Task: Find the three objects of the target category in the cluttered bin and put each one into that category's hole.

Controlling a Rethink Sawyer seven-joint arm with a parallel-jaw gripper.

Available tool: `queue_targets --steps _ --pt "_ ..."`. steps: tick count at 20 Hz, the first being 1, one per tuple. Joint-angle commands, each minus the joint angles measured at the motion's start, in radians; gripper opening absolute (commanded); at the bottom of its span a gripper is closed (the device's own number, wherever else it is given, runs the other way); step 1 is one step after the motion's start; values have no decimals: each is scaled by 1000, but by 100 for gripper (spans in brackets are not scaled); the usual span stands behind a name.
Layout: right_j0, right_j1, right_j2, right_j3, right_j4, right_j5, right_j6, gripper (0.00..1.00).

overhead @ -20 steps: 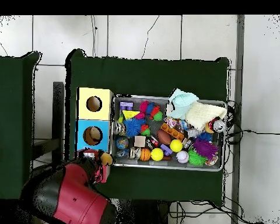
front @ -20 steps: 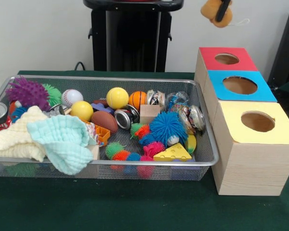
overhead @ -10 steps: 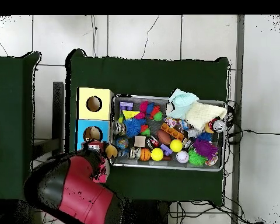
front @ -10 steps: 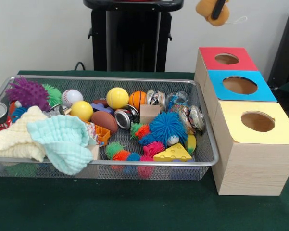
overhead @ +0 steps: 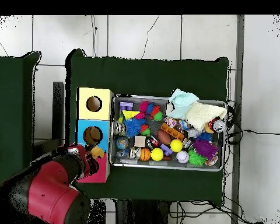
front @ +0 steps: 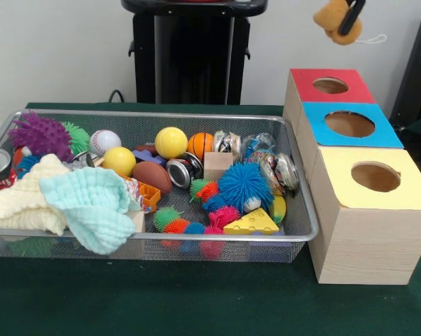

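Observation:
My gripper [front: 347, 19] hangs at the top right, high above the red-topped box [front: 315, 94] and its round hole [front: 330, 85]. It is shut on an orange-tan soft toy [front: 330, 15] with a white string. In the overhead view the toy [overhead: 97, 153] sits over the red box [overhead: 101, 174], which the arm [overhead: 49, 195] partly hides. The wire mesh bin [front: 147, 113] lies to the left, full of clutter; it also shows in the overhead view [overhead: 168, 97].
A blue-topped box [front: 382, 133] and a yellow-topped box [front: 336, 168] stand in a row with the red one. The bin holds balls [front: 171, 141], spiky toys [front: 244, 185], cloths [front: 91, 203], cans [front: 184, 171] and a cheese wedge [front: 252, 224]. The black pedestal [front: 192, 49] stands behind.
The gripper with the soft toy has moved right in the front view. The bin's contents have not moved.

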Motion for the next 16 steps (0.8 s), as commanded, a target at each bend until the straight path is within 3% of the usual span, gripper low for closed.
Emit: queue_targets --steps 1,6,16 --pt "28 105 -5 -91 34 162 404 0" --pt "84 204 -85 -153 52 224 500 0" --pt "71 248 -123 -144 16 190 473 0"
